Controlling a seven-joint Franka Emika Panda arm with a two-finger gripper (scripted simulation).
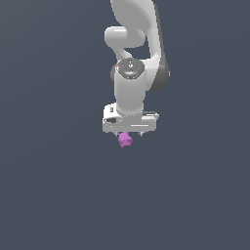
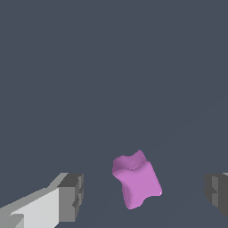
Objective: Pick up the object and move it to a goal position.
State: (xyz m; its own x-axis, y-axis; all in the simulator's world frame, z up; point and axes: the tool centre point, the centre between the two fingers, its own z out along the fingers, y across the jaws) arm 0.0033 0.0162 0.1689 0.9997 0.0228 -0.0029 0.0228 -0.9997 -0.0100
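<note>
Looking smooth and matt like soft pink plastic: the object [image 2: 136,180]. Shining a little, like smooth white plastic: the gripper [image 2: 142,193], with dull grey pads [image 2: 73,196].

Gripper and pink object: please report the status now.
Gripper open, fingers wide apart. Pink object between them, untouched. Nothing in the way.

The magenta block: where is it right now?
In the wrist view the magenta block sits between the open gripper fingers, touching neither; the exterior view shows it just under the hand.
</note>
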